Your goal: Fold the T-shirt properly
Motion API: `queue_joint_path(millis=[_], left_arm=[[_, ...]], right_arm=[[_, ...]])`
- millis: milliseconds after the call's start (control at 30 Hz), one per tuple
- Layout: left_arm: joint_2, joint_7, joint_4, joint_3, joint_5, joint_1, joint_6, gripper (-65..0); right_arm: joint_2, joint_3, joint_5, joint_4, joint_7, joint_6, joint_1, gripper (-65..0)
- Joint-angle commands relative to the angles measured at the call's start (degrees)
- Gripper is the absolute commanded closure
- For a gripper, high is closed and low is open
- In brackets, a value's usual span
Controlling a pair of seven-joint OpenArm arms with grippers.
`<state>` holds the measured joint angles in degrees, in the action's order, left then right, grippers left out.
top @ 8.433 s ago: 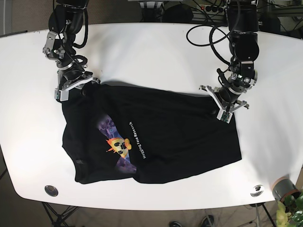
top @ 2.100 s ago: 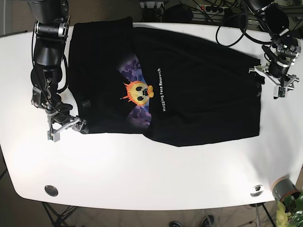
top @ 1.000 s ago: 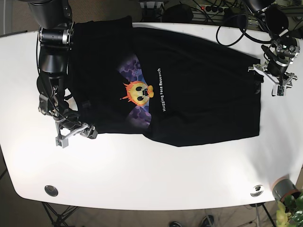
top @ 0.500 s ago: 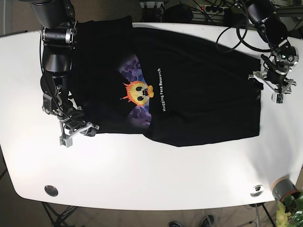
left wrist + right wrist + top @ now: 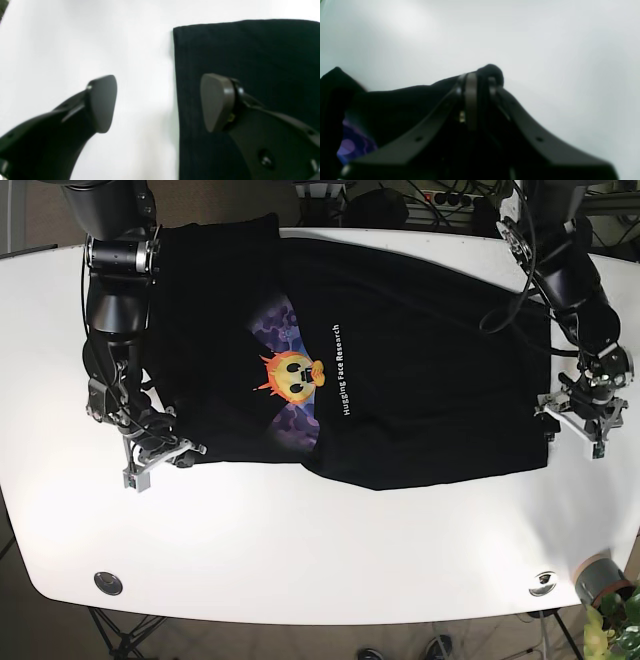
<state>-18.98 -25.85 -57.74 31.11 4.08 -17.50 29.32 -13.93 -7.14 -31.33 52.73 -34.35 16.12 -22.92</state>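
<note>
My right claw [image 5: 480, 82] is pressed together, pinching a bunched corner of the black T-shirt [image 5: 400, 360] just above the white table [image 5: 320, 550]. My left claw [image 5: 160, 102] is spread wide, straddling the shirt's edge near its corner. Beyond, the shirt lies flat across the table, print upward.

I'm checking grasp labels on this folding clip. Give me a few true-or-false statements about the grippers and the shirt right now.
1. The left gripper is open. True.
2. The right gripper is open and empty. False: it is shut on the T-shirt.
3. One left finger is over the shirt, the other over the table. True.
4. The shirt's print faces down. False: the print shows on top.
</note>
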Motion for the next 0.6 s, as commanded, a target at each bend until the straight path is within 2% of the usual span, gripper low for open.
queue_joint_path(millis=[0, 400, 567], left_arm=[[-1.2, 1.5, 0.7, -1.3, -0.6, -2.1, -0.2, -50.0], [-1.1, 1.3, 10.8, -2.2, -0.6, -6.2, 0.4, -50.0], [0.3, 0.7, 11.6, -2.1, -0.6, -6.2, 5.9, -49.9]], right_arm=[[-0.7, -0.2, -0.6, 1.1, 1.2, 0.45, -1.7, -2.9], [-0.3, -0.3, -0.6, 1.1, 1.3, 0.45, -1.6, -2.9], [-0.3, -0.3, -0.6, 1.1, 1.4, 0.45, -1.6, -2.9]])
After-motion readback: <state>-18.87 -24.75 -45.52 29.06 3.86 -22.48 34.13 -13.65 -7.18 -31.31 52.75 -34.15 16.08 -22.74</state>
